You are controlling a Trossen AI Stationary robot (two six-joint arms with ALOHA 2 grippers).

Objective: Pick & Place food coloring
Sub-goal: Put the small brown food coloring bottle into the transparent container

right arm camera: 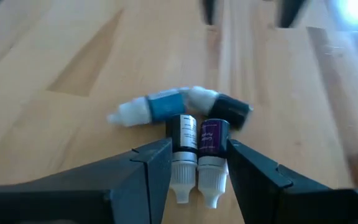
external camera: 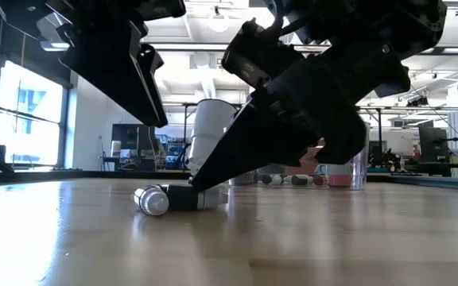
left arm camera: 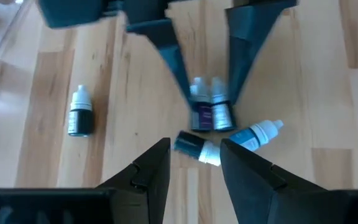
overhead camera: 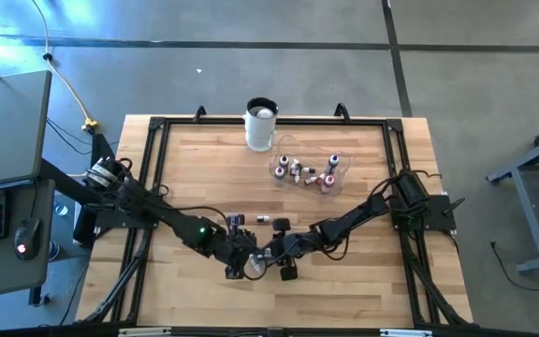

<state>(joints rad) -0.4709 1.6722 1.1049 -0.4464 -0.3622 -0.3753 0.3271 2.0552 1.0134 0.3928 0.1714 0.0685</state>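
Observation:
Several food coloring bottles lie on their sides on the wooden table near its near edge. A dark one [right arm camera: 183,138] and a purple one [right arm camera: 214,138] lie side by side between the fingers of my right gripper [right arm camera: 197,163] [overhead camera: 275,251]. Just beyond them lie a blue bottle [right arm camera: 156,106] and a dark bottle [left arm camera: 197,148]. That dark bottle lies crosswise between the open fingertips of my left gripper [left arm camera: 195,167] [overhead camera: 251,264], which touches nothing I can see. Another dark bottle [left arm camera: 79,113] lies apart from the group. My right gripper pinches the dark and purple bottles together, one finger [right arm camera: 157,163] against the dark bottle's body [right arm camera: 178,144] and the other against the purple bottle's body [right arm camera: 221,144]. The fingers reach in low and slanting, running along the bottles. Both bottles lie on the table, caps pointing back toward the wrist.
A clear bowl [overhead camera: 309,172] holding more bottles sits toward the far right of the table, with a tall white cup [overhead camera: 260,125] behind it at the far edge. One more bottle lies just beyond the grippers. A black frame rail [overhead camera: 157,168] runs around the tabletop.

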